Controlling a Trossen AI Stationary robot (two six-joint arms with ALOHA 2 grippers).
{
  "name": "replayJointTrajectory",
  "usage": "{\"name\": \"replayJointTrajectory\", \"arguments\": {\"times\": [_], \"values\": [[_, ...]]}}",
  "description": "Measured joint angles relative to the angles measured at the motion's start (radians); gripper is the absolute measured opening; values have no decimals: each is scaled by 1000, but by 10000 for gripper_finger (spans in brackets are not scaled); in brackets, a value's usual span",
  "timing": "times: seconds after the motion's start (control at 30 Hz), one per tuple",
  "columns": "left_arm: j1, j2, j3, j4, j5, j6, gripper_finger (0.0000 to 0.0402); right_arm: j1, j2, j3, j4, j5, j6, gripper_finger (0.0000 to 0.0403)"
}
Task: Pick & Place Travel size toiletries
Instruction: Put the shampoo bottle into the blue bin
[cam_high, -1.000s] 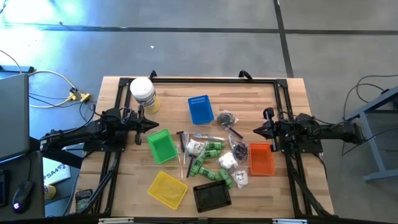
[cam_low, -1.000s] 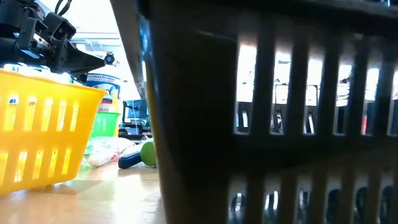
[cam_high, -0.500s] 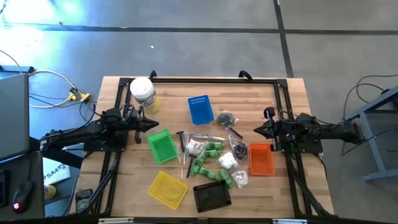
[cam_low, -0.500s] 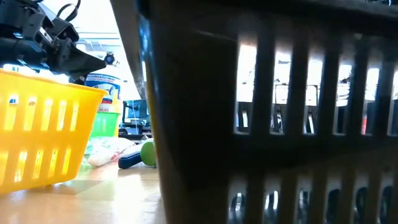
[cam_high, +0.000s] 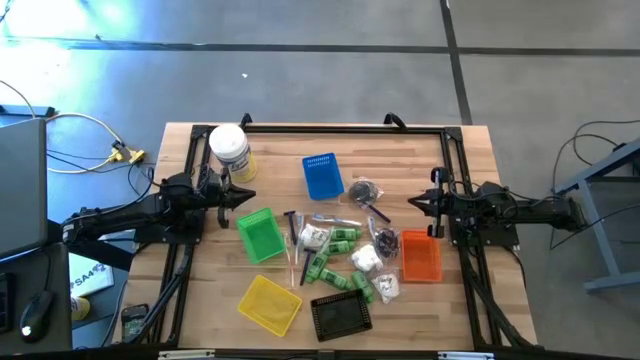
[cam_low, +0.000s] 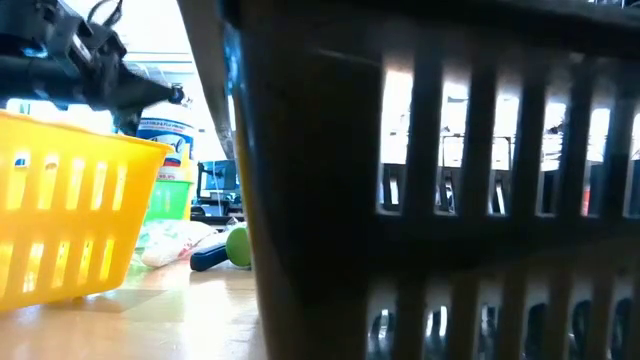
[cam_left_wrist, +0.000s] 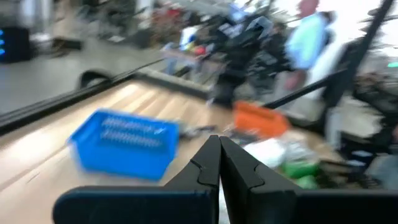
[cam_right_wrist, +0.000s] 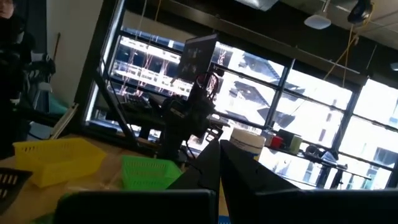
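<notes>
I have the travel size toiletries (cam_high: 345, 255) heaped at the centre of the counter (cam_high: 420, 160) in the high view, between the green basket (cam_high: 259, 235) and the orange basket (cam_high: 420, 254). My left end effector (cam_high: 247, 197) sits left of centre, just above the green basket, fingers pressed together. My right end effector (cam_high: 415, 207) sits right of centre, above the orange basket, fingers likewise together, holding nothing.

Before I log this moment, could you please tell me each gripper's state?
Left gripper: closed, holding nothing.
Right gripper: closed, holding nothing.
</notes>
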Motion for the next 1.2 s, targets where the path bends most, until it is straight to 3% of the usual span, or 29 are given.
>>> {"name": "replayJointTrajectory", "arguments": {"times": [0.1,0.23,0.43,0.6,0.83,1.0,1.2], "values": [[-62,82,71,65,15,32,0,0,0,0,0,6,6,3],[-169,247,189,59,-57,82,0,0,0,0,-23,8,8,3],[-306,575,386,46,-134,125,0,0,0,0,19,24,4,3],[-365,870,565,32,-140,123,0,0,0,0,15,96,19,3],[-377,1231,891,-217,-117,96,9,0,0,0,15,145,41,3],[-374,1458,1116,-383,-126,72,55,0,0,0,17,138,66,3],[-375,1684,1337,-554,-69,126,160,0,0,0,16,136,69,3]]}}
